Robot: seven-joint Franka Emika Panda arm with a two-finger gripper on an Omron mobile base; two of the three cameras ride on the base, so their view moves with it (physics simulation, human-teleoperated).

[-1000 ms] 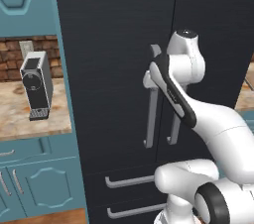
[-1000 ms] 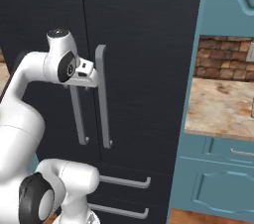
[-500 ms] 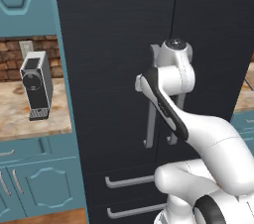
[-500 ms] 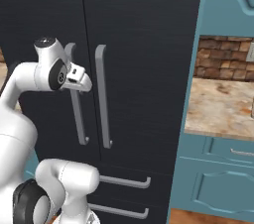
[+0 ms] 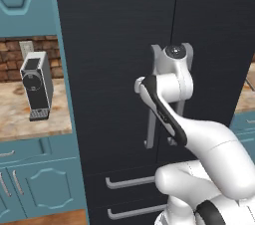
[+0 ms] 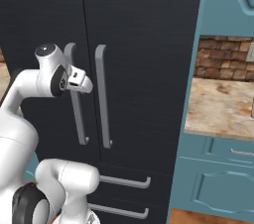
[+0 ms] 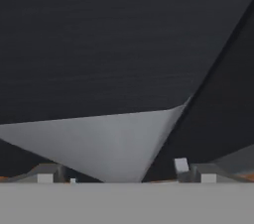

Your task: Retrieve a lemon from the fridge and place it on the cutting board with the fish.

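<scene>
Since the earlier frames the arm has swung its upper joints leftward across the fridge (image 5: pixel 119 45) front, and the hand has drawn in close to the door handles. The gripper (image 6: pixel 85 85) now sits right at the left door handle (image 6: pixel 74 99), its tip just beside or touching the grey bar at about mid-height; which of the two cannot be told. In the hand view the gripper's (image 7: pixel 116 173) fingertips (image 7: pixel 181 165) stand far apart, near the two lower corners, with nothing held between them, and a broad grey bar, blurred by closeness, slants across the black door surface just ahead of them. The right door handle (image 6: pixel 102 96) runs upright just beyond the gripper, on its far side from the arm. Both fridge doors are shut, so the lemon cannot be seen. Below the hand, two horizontal drawer handles (image 6: pixel 124 182) cross the lower drawers. Well off to the arm's left, a coffee machine (image 5: pixel 37 85) stands on the marbled counter (image 5: pixel 20 119); to its right, another counter (image 6: pixel 223 109) sits under teal cabinets (image 6: pixel 233 0).
</scene>
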